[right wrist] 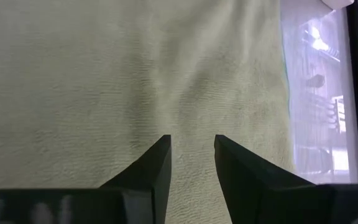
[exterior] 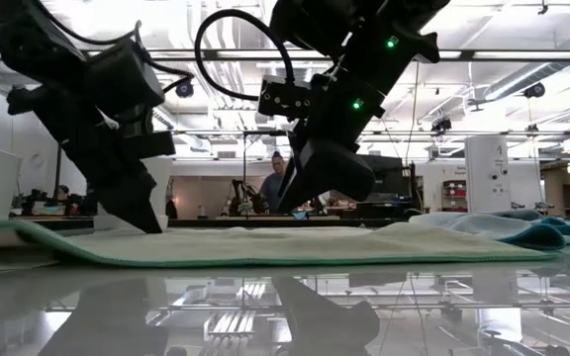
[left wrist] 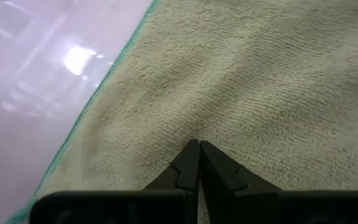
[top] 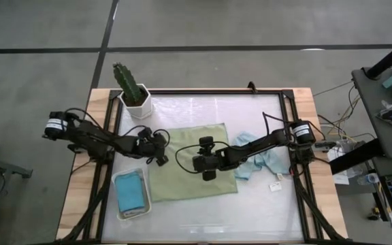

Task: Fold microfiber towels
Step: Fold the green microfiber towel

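Note:
A sage green microfiber towel [top: 192, 163] lies spread flat on the middle of the table, and its teal-stitched edge [left wrist: 86, 112] shows in the left wrist view. My left gripper [top: 162, 159] is shut, with its tips [left wrist: 197, 146] down on the towel just inside its left edge. My right gripper [top: 201, 165] is open above the middle of the towel [right wrist: 104, 81]; in the low view [exterior: 287, 205] it stands a little clear of the cloth. A crumpled pale blue towel [top: 260, 163] lies to the right of the green one. A teal towel [top: 131, 192] lies in a white tray. My left gripper rests its shut fingertips [exterior: 151, 225] on the top of the green towel near its left edge [left wrist: 166, 134]. It comes slanting down from the table's left. The towel lies flat on the table under them. No cloth is caught between the tips.
The white tray [top: 117, 204] stands at the near left, beside the green towel. A potted cactus [top: 133, 92] stands at the far left corner. A small white tag [top: 275, 186] lies near the pale blue towel. A dark frame [top: 286, 109] borders the glossy table.

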Robot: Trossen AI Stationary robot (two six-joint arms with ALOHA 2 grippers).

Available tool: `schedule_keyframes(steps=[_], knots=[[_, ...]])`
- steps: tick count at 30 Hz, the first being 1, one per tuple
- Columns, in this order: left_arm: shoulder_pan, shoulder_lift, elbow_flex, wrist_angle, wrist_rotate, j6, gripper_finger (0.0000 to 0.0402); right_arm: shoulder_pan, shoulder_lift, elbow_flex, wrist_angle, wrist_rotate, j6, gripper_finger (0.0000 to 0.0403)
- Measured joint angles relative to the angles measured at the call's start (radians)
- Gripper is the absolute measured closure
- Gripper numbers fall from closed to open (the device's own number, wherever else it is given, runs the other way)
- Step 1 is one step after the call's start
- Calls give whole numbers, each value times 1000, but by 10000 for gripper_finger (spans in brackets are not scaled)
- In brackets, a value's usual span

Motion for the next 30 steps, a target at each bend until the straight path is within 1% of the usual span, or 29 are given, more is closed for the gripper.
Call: schedule_keyframes(steps=[4, 8, 11, 13, 17, 22, 27, 29, 30], knots=[[10, -18, -3, 38, -30, 14, 402, 0, 0, 0, 1, 0, -2, 294], [9, -86, 1, 30, -10, 34, 402, 0, -9, -1, -24, 1, -12, 292], [0, -152, 19, 30, 37, 47, 402, 0, -36, -1, -54, 2, -11, 292], [-16, -187, 33, 27, 61, 56, 402, 0, -62, -3, -72, 2, -5, 292], [-65, -226, 83, 34, 62, 61, 402, 3, -126, -43, -72, -1, 14, 293], [-151, -218, 165, 38, 64, 63, 402, 20, -230, -136, -54, -4, 70, 299], [-240, -177, 261, 39, 68, 56, 402, 55, -353, -263, 42, -4, 70, 303], [-275, -153, 307, 25, 107, 53, 402, 68, -403, -308, 84, -5, 69, 303], [-292, -135, 340, 20, 146, 51, 402, 74, -429, -328, 95, -5, 71, 302]])
